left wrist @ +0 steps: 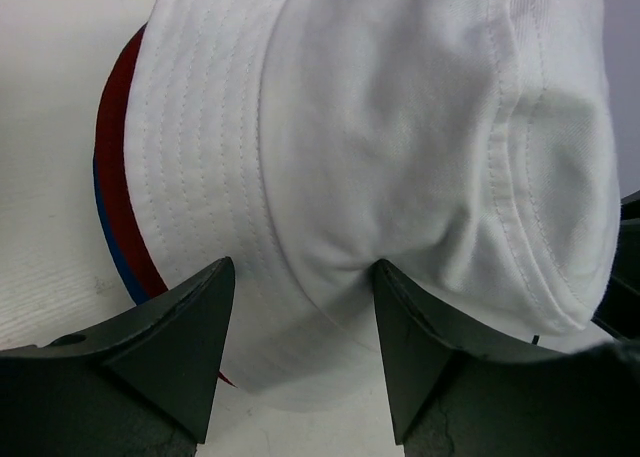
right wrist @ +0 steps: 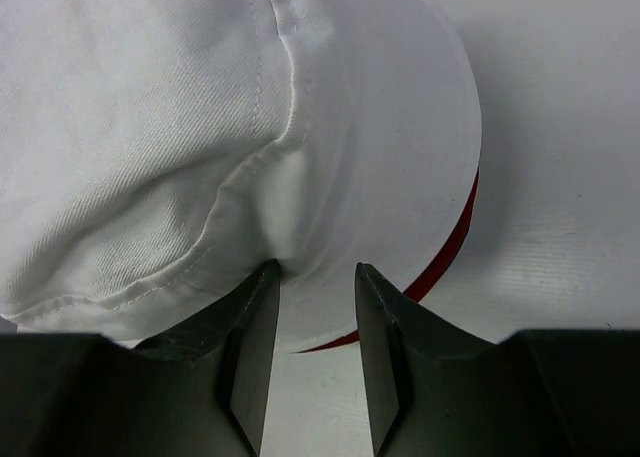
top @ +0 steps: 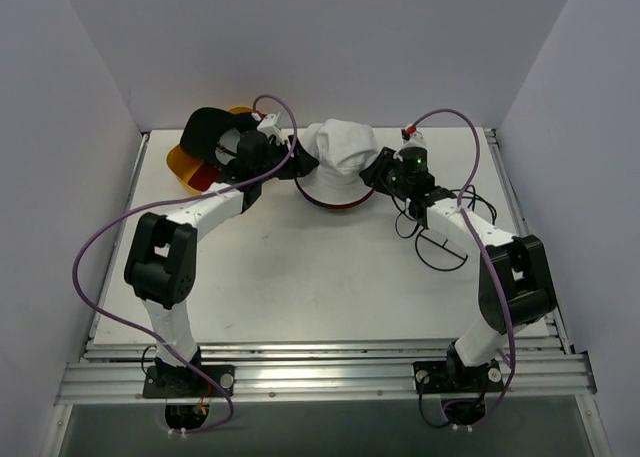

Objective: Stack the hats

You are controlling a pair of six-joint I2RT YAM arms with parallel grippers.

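Left wrist, white hat (left wrist: pixel 400 147) atop maroon hat (left wrist: pixel 112 177)

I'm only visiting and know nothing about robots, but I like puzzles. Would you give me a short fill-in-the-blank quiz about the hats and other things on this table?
1. The topmost hat of the pile is ___.
2. Under it peeks a maroon brim, and below that a ___ one.
3. The black cap sits at the ___ basket.
4. The wire frames lie beside the robot's ___ arm.

Missing words: white; blue; yellow; right.
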